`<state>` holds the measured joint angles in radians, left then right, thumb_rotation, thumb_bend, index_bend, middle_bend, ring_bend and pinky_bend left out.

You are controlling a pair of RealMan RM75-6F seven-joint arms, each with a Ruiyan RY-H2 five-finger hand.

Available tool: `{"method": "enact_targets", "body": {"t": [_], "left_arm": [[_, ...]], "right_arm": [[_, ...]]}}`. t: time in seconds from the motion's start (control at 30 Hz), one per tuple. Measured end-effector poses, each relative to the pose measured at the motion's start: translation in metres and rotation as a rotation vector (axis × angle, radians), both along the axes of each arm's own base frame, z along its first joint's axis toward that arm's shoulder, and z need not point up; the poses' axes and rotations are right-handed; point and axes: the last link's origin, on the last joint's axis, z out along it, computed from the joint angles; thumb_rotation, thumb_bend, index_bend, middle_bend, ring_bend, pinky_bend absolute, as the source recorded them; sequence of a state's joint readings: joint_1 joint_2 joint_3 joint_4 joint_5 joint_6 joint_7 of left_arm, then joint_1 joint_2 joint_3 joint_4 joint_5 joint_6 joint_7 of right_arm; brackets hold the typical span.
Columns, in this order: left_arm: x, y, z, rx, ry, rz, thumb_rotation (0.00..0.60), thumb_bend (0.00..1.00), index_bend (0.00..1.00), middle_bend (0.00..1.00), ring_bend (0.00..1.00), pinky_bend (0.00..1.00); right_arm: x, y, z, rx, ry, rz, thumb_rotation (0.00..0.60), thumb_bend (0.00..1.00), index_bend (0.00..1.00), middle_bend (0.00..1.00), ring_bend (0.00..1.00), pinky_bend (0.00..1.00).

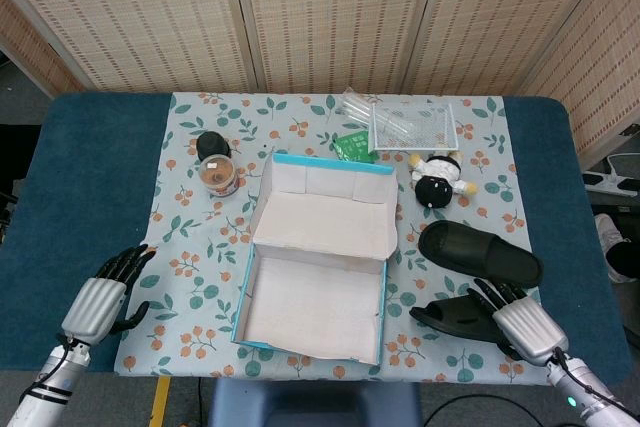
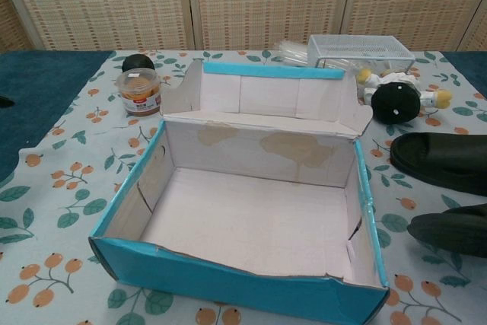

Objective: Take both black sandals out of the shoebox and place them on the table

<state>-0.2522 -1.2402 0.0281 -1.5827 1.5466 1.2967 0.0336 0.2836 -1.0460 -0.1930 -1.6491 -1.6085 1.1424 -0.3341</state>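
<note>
The blue shoebox [image 1: 243,297] stands open in the middle of the table, and nothing lies in it [image 2: 228,279]. One black sandal [image 1: 480,255] lies flat on the floral cloth to its right [image 2: 445,159]. The second black sandal [image 1: 450,315] lies nearer the front edge [image 2: 453,230]. My right hand [image 1: 520,322] sits at this sandal's right end, its fingers [image 1: 492,293] stretched out and apart over the sandal's edge. My left hand [image 1: 105,295] hovers at the cloth's front left edge, fingers apart, holding nothing.
An orange-filled jar [image 1: 218,175] and a black round lid [image 1: 210,143] stand left of the box. Behind the box are a green packet [image 1: 354,146], a wire basket [image 1: 415,127] and clear bags [image 1: 358,105]. A black-and-white plush toy [image 1: 437,179] lies behind the sandals.
</note>
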Motion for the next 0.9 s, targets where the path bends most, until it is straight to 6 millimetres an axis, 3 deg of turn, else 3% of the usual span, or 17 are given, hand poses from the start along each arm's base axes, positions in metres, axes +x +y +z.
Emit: {"method": "enact_targets", "body": {"t": [0.2, 0.43, 0.57, 0.77, 0.9], "left_arm": [[-0.002, -0.001, 0.002, 0.006, 0.002, 0.009, 0.6, 0.43, 0.0, 0.0, 0.0, 0.14], [0.0, -0.001, 0.003, 0.011, 0.001, 0.005, 0.6, 0.43, 0.0, 0.0, 0.0, 0.14], [0.001, -0.002, 0.003, 0.014, 0.009, 0.001, 0.6, 0.43, 0.0, 0.0, 0.0, 0.14], [0.004, -0.008, 0.011, 0.058, 0.037, -0.003, 0.6, 0.43, 0.0, 0.0, 0.0, 0.14], [0.004, -0.014, 0.031, 0.16, 0.064, -0.005, 0.6, 0.43, 0.0, 0.0, 0.0, 0.14]], "right_arm": [[0.005, 0.009, 0.015, -0.023, -0.071, -0.014, 0.549, 0.17, 0.0, 0.0, 0.0, 0.16], [0.015, 0.03, 0.054, -0.047, -0.161, -0.029, 0.549, 0.17, 0.0, 0.0, 0.0, 0.15], [0.019, 0.034, 0.062, -0.1, -0.228, -0.017, 0.548, 0.17, 0.0, 0.0, 0.0, 0.15], [0.026, 0.022, 0.064, -0.373, -0.311, 0.074, 0.545, 0.17, 0.0, 0.0, 0.0, 0.1], [0.021, 0.01, 0.064, -0.619, -0.317, 0.088, 0.549, 0.17, 0.0, 0.0, 0.0, 0.04]]}}
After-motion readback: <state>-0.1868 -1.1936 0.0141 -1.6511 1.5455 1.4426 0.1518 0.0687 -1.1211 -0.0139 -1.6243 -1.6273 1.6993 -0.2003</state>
